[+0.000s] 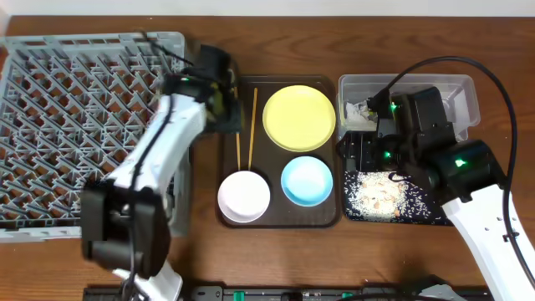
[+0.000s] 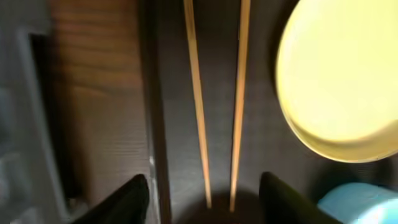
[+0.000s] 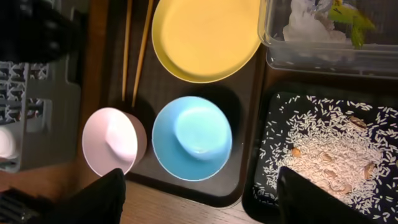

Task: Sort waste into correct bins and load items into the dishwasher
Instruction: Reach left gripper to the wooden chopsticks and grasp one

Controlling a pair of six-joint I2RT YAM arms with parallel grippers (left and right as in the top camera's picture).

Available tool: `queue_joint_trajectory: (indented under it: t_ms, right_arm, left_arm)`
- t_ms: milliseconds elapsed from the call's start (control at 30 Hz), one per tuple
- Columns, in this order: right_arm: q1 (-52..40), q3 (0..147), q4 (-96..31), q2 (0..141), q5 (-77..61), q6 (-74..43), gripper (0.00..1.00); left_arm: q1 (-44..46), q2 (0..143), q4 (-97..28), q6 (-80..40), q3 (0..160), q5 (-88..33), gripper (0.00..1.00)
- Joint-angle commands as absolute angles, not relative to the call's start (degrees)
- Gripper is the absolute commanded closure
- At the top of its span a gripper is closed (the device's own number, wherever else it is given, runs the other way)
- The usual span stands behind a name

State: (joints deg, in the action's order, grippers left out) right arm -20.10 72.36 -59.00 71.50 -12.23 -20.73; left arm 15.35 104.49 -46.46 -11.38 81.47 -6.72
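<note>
Grey rack, left, holds no dishes: loading seems not yet begun. Brown tray carries plate, blue bowl, pink bowl and chopsticks. Waste looks sorted: tissue and wrapper in tub, crumbs in black tray. Left gripper, jaws apart, straddles the chopstick ends. Right gripper hovers with jaws apart, empty. Left arm overlies the rack's edge.

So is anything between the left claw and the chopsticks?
Nothing visible. The chopsticks lie uncovered on the brown tray, directly under the open left claw; the yellow plate sits clear beside them.
</note>
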Motion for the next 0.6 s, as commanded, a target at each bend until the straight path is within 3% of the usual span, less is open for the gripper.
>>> queue_joint_trajectory:
  t_ms: [0,267,567]
  right_arm:
    - [-19.68,72.31,-59.31,71.61,-12.71,-20.12,0.22]
    - [-19.68,72.31,-59.59,71.61,-12.69,-20.1,0.19]
    - [-19.68,72.31,-59.59,71.61,-12.71,-20.12,0.13]
  left_arm:
    - [15.62,107.33,-46.09,-11.18,82.96,-2.74,0.44]
    - [15.57,108.53,-41.56,-11.22,82.48,-0.16,0.44]
    - [15.86,112.55,-36.51,-11.22,81.32,-0.64,0.61]
